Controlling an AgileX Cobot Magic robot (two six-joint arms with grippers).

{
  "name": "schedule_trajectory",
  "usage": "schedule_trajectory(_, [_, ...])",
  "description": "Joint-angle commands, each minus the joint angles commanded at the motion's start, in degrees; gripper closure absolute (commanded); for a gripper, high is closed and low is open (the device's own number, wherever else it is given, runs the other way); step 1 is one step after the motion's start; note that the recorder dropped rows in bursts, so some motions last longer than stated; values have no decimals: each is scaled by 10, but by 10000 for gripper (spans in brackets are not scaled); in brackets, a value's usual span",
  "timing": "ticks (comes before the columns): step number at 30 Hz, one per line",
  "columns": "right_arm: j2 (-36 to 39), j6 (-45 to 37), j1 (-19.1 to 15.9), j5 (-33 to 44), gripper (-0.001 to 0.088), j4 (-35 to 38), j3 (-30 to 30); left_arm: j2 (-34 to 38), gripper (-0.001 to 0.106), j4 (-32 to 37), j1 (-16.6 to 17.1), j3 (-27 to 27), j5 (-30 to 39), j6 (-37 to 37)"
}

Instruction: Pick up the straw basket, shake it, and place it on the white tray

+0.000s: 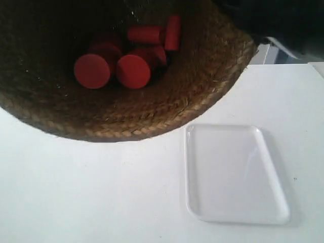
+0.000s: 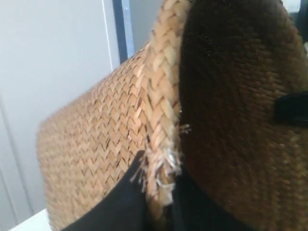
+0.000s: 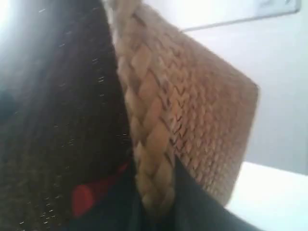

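Note:
The straw basket (image 1: 167, 104) fills the exterior view's upper left, raised close to the camera, with several red cylinders (image 1: 134, 71) lying inside. The white tray (image 1: 233, 174) lies flat on the table at the lower right, apart from the basket. My left gripper (image 2: 161, 195) is shut on the basket's braided rim (image 2: 161, 110), one black finger outside the wall and one inside. On the opposite side my right gripper (image 3: 156, 192) is shut on the braided rim (image 3: 144, 130) the same way. A red cylinder (image 3: 89, 195) shows inside, near the right gripper's inner finger. Only my right gripper shows in the exterior view.
The white table (image 1: 101, 192) spreads below the basket and around the tray. My dark right gripper sits at the exterior view's top right at the basket's rim. Pale walls (image 2: 53, 72) stand behind the basket in both wrist views.

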Motion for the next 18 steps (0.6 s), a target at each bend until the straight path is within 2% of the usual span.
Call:
schedule_trajectory(3, [-38, 3, 2, 110, 868, 2, -41, -29, 1053, 0, 0, -41, 70, -1])
schedule_trajectory(5, [-69, 37, 7, 160, 868, 22, -64, -54, 1053, 2, 0, -65, 70, -7])
schedule_trajectory(7, [-67, 43, 10, 130, 868, 3, -46, -55, 1053, 2, 0, -57, 48, -6])
schedule_trajectory(10, [3, 29, 8, 28, 868, -4, 5, -4, 1053, 4, 0, -9, 17, -1])
schedule_trajectory(12, [14, 39, 6, 50, 868, 15, -4, 2, 1053, 2, 1, -12, 42, -18])
schedule_trajectory(15, [-38, 58, 16, 154, 868, 17, -53, -43, 1053, -2, 0, -54, 82, -25])
schedule_trajectory(16, [-51, 69, 19, 165, 868, 18, -61, -54, 1053, -2, 0, -61, 75, -26])
schedule_trajectory(18, [-50, 63, 22, 139, 868, -3, -47, -59, 1053, 4, 0, -48, 54, -25])
